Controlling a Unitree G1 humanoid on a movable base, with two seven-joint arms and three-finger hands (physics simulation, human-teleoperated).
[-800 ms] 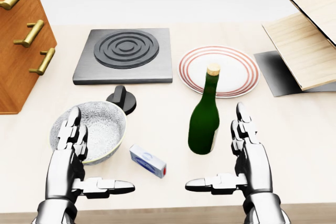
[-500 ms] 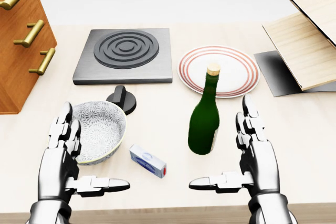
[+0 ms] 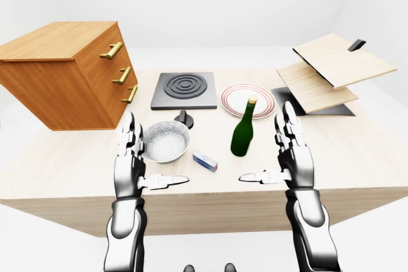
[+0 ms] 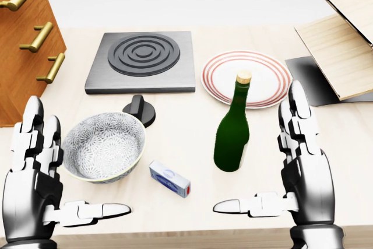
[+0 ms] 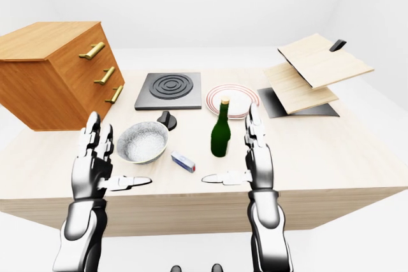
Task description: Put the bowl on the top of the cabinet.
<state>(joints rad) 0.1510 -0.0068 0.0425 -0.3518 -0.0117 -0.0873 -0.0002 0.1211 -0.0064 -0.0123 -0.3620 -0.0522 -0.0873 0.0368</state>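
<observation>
A grey patterned bowl [image 4: 105,146] stands upright on the light wooden table [image 4: 186,115], left of centre in the head view. My left hand [image 4: 44,182] is open just to the bowl's left, fingers up, thumb pointing right, not touching it. My right hand [image 4: 291,173] is open at the lower right, beside the green bottle [image 4: 233,135]. The wooden cabinet [image 3: 67,71] with brass handles sits at the table's left; its flat top [image 3: 54,37] shows in the left-eye view.
A black stove plate [image 4: 141,61] and its knob [image 4: 139,109] lie above the bowl. A red-rimmed plate [image 4: 247,77] is behind the bottle. A small blue-white box [image 4: 169,178] lies between bowl and bottle. Tilted wooden boards [image 3: 331,68] stand at the right.
My left hand has moved left, off the bowl's rim, so the whole bowl now shows. The right hand has drifted right and up. The view has shifted slightly.
</observation>
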